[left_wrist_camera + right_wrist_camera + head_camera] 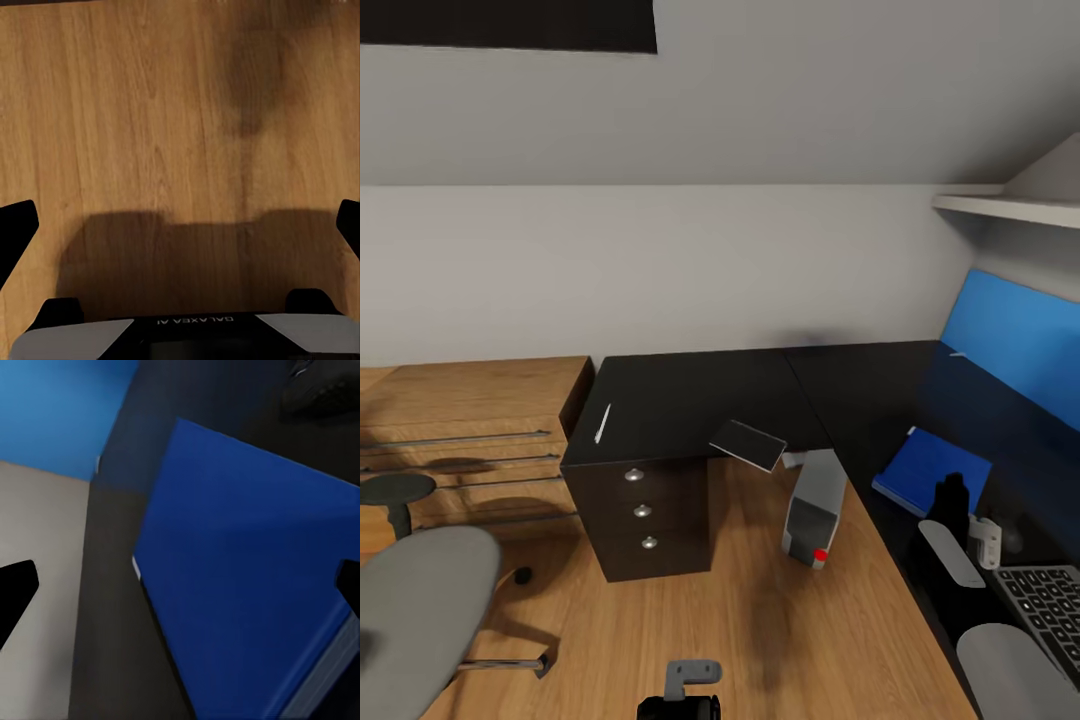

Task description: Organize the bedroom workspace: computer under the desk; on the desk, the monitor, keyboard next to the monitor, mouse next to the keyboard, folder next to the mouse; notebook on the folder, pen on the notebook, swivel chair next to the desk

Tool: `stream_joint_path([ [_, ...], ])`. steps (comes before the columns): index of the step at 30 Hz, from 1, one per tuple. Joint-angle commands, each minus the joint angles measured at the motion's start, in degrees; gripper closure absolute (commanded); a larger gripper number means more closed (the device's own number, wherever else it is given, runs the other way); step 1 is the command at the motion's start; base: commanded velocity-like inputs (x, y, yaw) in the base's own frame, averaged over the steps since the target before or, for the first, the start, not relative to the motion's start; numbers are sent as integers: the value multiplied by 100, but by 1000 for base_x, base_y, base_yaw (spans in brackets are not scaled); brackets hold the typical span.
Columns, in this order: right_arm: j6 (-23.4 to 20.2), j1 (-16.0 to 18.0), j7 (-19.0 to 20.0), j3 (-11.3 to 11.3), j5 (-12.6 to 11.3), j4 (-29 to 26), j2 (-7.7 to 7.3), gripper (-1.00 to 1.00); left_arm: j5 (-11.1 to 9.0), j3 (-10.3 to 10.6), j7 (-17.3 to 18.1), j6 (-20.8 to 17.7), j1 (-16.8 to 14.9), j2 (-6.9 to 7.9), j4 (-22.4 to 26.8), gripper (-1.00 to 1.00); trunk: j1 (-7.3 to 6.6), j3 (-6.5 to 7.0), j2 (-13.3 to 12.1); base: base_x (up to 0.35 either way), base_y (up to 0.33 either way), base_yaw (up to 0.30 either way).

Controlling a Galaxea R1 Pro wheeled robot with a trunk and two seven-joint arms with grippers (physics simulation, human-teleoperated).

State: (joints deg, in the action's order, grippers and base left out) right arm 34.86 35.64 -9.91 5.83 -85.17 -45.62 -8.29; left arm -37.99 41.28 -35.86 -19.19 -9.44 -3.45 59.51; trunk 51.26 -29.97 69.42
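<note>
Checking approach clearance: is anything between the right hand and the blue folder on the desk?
Nothing visible. The right hand is open over the blue folder on the desk, with no object between them.

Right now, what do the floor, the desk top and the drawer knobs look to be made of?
The floor looks like warm-toned wood planking with visible grain and a matte finish. The desk top looks like a smooth black laminate or painted board with a faint sheen; the render leaves it open which. The drawer knobs look like polished metal, being small, silvery and bright with highlights.
</note>
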Motion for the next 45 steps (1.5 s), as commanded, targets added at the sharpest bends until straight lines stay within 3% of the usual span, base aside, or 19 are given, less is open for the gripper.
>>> stream_joint_path([
  [1,18,1,-25,-6,-12,-22,1,-100,-34,13,-44,-14,-6,2,8,-100,-22,13,-38,0,0,0],
  [13,11,-13,-28,-17,-15,-224,12,-100,-43,9,-44,-16,-6,2,1,-100,-286,228,-519,0,0,0],
  [16,-68,-19,-15,-295,34,-265,12,-100,-55,-17,-50,-19,-6,2,-53,-100,-352,282,-640,0,0,0],
  [18,-228,-21,-17,-901,99,-275,13,-100,-55,-35,-52,-17,-6,1,-90,-100,-352,282,-640,0,0,0],
  [19,-342,-21,-21,-1321,117,-275,16,-100,-53,-39,-52,-16,-6,1,-99,-100,-352,282,-640,0,0,0],
  [20,-506,-22,-18,-1999,132,-273,18,-100,-52,-44,-55,-15,-6,2,-107,-100,-352,282,-640,0,0,0],
  [21,-549,-22,-15,-2217,132,-275,19,-100,-52,-45,-57,-15,-6,2,-109,-100,-352,282,-640,0,0,0],
  [22,-631,-22,-9,-2807,132,-289,24,-100,-50,-47,-61,-15,-6,2,-112,-100,-352,282,-640,0,0,0],
  [23,-665,-22,-4,-3134,131,-296,48,-100,-47,-48,-64,-13,-6,2,-113,-100,-352,282,-640,0,0,0],
  [26,-710,-22,3,-3631,126,-295,230,-100,-44,-49,-68,21,-6,7,-115,-100,-352,282,-640,0,2,0],
  [31,-769,-27,-5,-3842,111,-248,497,-100,-37,-44,-75,224,-6,10,-115,-100,-352,282,-640,0,137,0],
  [32,-859,-28,-7,-3870,109,-240,549,-100,-34,-38,-76,313,-6,10,-115,-100,-352,282,-640,0,253,0],
  [33,-1272,-30,-1,-3901,106,-199,613,-100,-22,-29,-69,491,-6,11,-115,-100,-352,282,-640,35,284,0],
  [38,-1886,-31,9,-3892,81,-72,658,-100,-10,-17,-61,641,-6,11,-115,-100,-352,282,-640,111,296,0],
  [45,-1995,-31,15,-3878,80,-30,638,-100,-7,-22,-59,668,-6,11,-113,-100,-352,282,-640,170,240,0],
])
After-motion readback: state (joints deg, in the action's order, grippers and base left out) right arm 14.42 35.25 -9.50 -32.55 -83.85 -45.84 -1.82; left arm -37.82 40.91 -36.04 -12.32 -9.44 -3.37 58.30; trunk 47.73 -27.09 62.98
